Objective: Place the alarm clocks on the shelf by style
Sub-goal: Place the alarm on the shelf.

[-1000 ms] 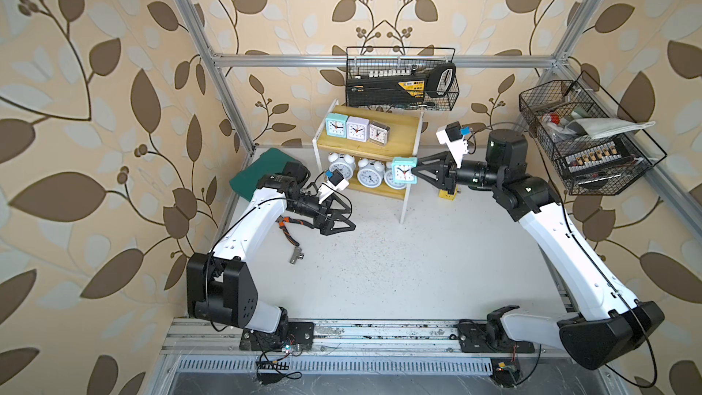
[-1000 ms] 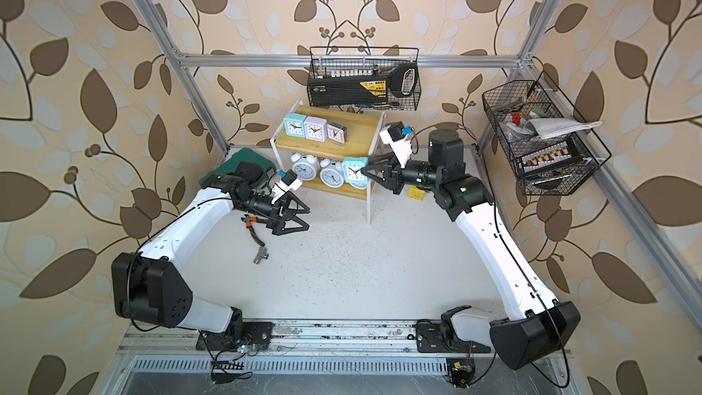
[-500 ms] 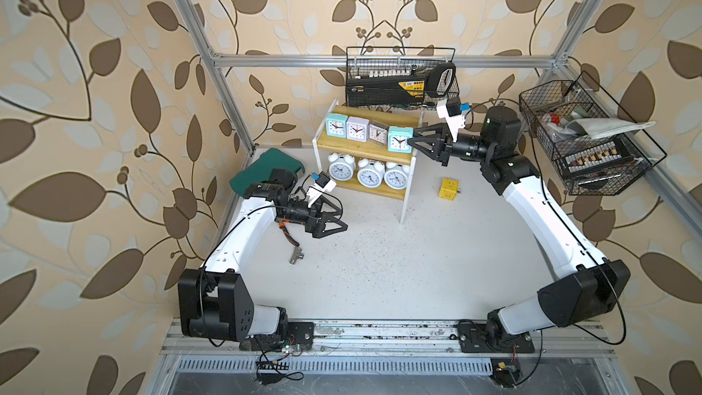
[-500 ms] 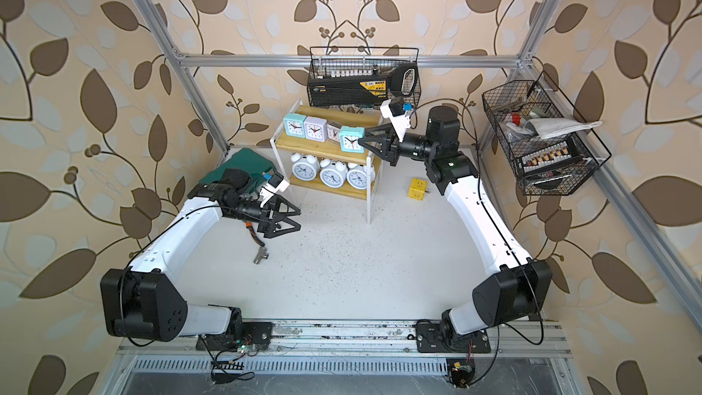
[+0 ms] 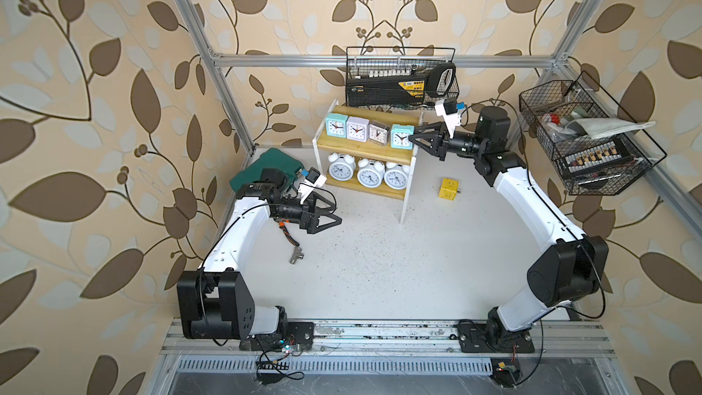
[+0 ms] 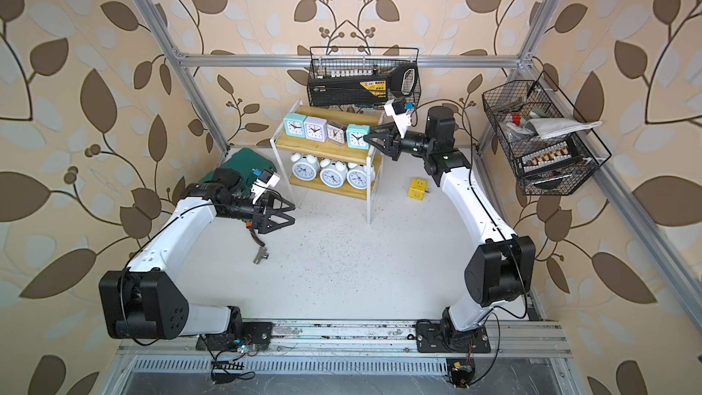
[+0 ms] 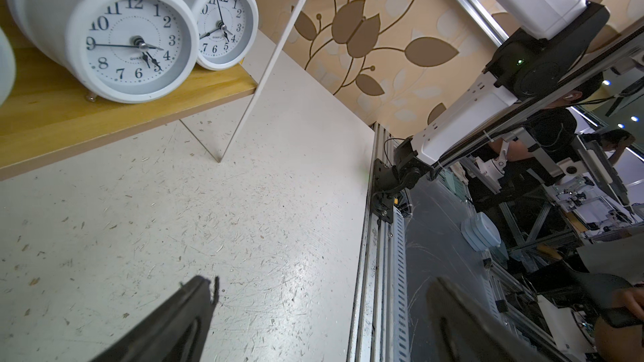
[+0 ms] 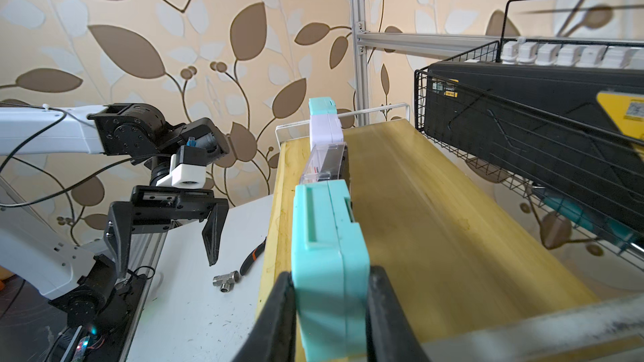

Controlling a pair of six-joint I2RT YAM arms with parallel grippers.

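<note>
The last placement is in hand: the right tool (image 5: 411, 139) is pinching a mint-green square clock (image 5: 401, 136) by its front and back faces at the right end of the upper board of the shelf (image 5: 362, 151). It is in line with three other square clocks: a second mint-green clock (image 5: 335, 126) at the left end, then a pale lilac clock (image 5: 357, 129), and a greyish clear-cased clock (image 5: 378, 132) just beside the held one. In the right wrist view the black fingers (image 8: 275, 315) press flat on both sides of the clock's body. Its lower edge sits down at the board, though whether it bears fully on the wood cannot be told. Three round white twin-bell clocks (image 5: 369, 175) stand side by side on the lower board, and no clock lies on the desk (image 5: 380, 271), so the sorting by style looks all but done. The left tool (image 5: 337, 213) hangs spread and empty over the desk in front of the shelf's left leg, near a pair of pliers (image 5: 285, 230) and a metal tee fitting (image 5: 296, 257). The next move calls for the right tool to settle the clock upright, part its jaws only a little, and draw straight back from the shelf's end, clear of the white side frame, so the clock neither tips off the edge nor knocks its neighbour.
</note>
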